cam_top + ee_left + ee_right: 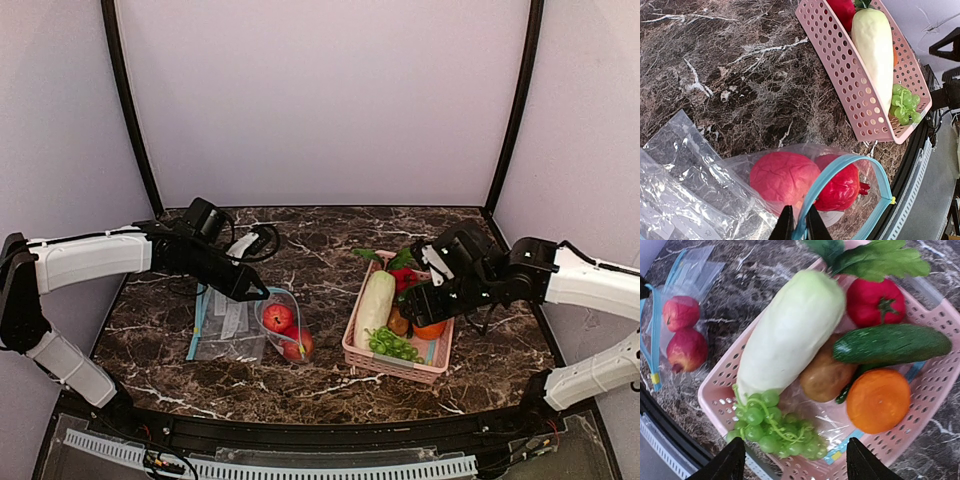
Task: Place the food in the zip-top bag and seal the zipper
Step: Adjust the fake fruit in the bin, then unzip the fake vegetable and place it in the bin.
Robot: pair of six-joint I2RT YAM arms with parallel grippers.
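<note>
Your right hand (797, 462) hangs open and empty: straddle the cucumber (892, 343) mid-length; left hand (800, 226), pinched on the zipper (856, 157), holds the bag (685, 165) open.

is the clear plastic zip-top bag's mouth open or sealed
open: the light blue zipper strip bows apart in a loop around two round red-pink fruits; left gripper pinches it

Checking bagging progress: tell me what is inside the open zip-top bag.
Two red-pink fruits lie side by side inside the zip-top bag, visible through its clear plastic. The cucumber lies in the pink basket instead. Anything beneath the fruits is covered.
</note>
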